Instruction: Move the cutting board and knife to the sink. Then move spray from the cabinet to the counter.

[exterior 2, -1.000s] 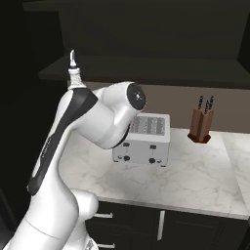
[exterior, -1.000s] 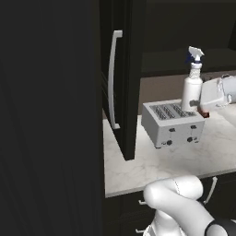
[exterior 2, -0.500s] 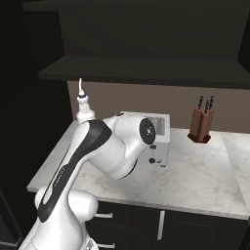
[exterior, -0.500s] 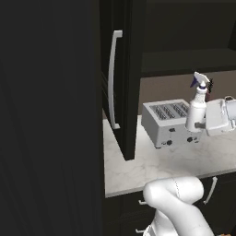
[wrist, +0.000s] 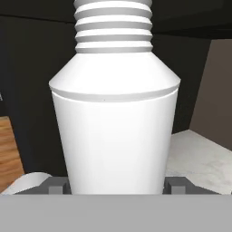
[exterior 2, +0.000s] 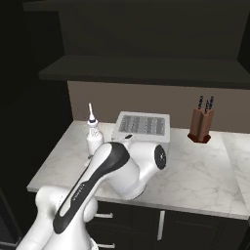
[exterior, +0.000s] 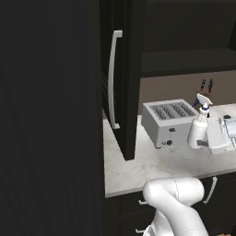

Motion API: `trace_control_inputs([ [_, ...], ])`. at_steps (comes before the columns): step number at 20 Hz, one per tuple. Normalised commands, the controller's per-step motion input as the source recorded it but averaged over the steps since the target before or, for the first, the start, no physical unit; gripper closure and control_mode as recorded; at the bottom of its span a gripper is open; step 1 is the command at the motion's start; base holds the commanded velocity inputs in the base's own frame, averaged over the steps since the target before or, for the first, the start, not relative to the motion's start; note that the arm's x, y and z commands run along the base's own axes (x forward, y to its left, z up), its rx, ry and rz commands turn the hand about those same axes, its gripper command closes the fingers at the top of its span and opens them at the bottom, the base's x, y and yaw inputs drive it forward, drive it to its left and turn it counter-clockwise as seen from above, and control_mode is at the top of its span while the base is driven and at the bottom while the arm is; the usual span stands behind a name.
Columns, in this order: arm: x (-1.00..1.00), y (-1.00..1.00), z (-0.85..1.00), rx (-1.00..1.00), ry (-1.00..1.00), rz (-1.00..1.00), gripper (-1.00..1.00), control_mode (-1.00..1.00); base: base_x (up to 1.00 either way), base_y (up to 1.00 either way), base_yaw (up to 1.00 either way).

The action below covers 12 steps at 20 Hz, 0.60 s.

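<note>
Counter (exterior 2: 205, 176): bare marble beside the toaster (exterior 2: 141, 128); lower straight down there, keep the bottle upright, release only once its base sits.
Arm: elbow folded low, forearm level over the worktop.
Spray (exterior: 199, 126): upright, probably just above the counter.
Gripper (wrist: 117, 185): fingers clamp the spray's body.

Veined marble counter (exterior 2: 205, 171), toaster (exterior 2: 141, 128), knife block (exterior 2: 201, 124) on it
</note>
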Motion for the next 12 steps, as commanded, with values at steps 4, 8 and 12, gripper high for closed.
trace_control_inputs([
  [4, 0.0, -0.28, -0.45, 0.07, 0.0, 0.07, 1.0, -1.0, 0.0, 0.0, 0.0],
  [8, 0.0, -0.3, -0.51, 0.04, 0.0, 0.05, 1.0, -1.0, 0.0, 0.0, 0.0],
  [12, 0.0, -0.26, -0.55, 0.0, 0.0, 0.01, 1.0, -1.0, 0.0, 0.0, 0.0],
])
